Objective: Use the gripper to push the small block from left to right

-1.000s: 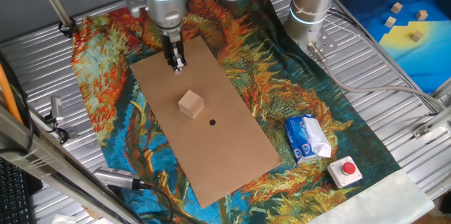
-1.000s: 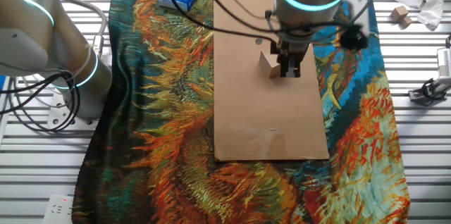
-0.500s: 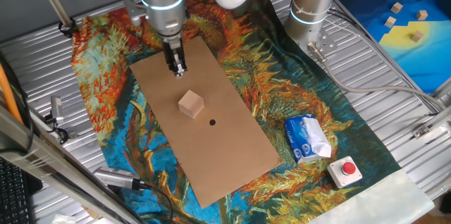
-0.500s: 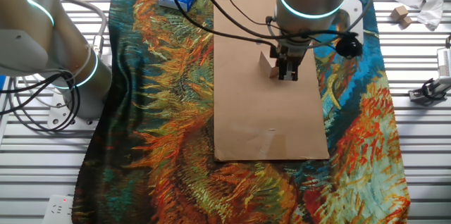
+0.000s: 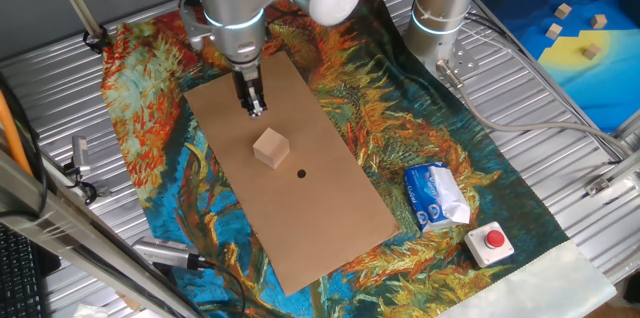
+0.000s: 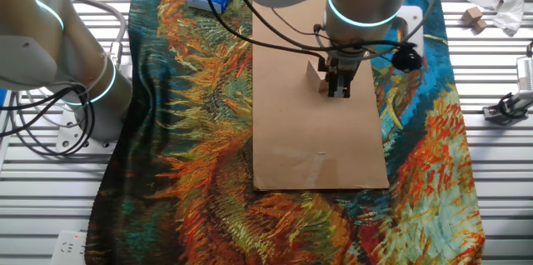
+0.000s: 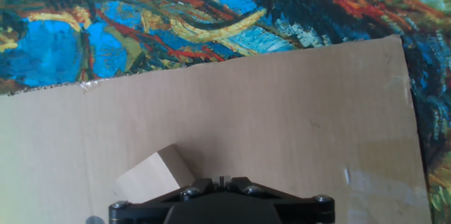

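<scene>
**Gripper poised above the cardboard, block close by**

The gripper points straight down over the upper part of a brown cardboard sheet, its narrow black fingers drawn together into a single tip with no gap showing between them. Nothing is held in it. In the other fixed view the same gripper hangs from the arm's silver wrist with its light-blue ring, just beside the small block, which is partly hidden behind the fingers there.

The small block sits on the cardboard near the sheet's middle, turned at an angle to the sheet's edges. It lies a little way from the fingertip, towards the near end of the sheet, and the two do not touch (one fixed view shows a gap). A small dark spot marks the cardboard just beyond the block.

In the hand view the block appears at the lower left, right against the black body of the hand.

The cardboard lies on a colourful painted cloth. A white-and-blue carton and a red button rest on the cloth, well apart from the block.
</scene>
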Available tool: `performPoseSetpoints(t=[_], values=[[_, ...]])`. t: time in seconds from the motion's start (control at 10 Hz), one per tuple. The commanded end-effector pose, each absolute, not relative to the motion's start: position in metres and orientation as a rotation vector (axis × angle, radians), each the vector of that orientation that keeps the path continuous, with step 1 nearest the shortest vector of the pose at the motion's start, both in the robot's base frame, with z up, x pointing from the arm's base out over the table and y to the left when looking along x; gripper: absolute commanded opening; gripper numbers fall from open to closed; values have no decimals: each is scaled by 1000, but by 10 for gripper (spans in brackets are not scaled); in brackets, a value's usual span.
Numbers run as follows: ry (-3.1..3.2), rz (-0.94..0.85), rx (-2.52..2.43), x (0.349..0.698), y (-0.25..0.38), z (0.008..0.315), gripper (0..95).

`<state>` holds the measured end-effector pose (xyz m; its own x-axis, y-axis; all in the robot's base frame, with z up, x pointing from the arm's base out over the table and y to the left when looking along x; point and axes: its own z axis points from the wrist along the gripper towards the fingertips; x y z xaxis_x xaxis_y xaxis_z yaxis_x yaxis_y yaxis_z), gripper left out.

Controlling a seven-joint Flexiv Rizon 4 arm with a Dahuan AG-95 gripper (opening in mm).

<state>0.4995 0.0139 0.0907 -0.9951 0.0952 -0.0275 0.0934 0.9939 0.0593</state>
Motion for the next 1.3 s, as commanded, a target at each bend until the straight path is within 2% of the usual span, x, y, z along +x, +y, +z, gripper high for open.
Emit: performPoseSetpoints(t=[0.1, 1.3], values=[[3106, 78, 156, 498, 16, 87, 0], [3125, 66, 201, 497, 18, 82, 0]])
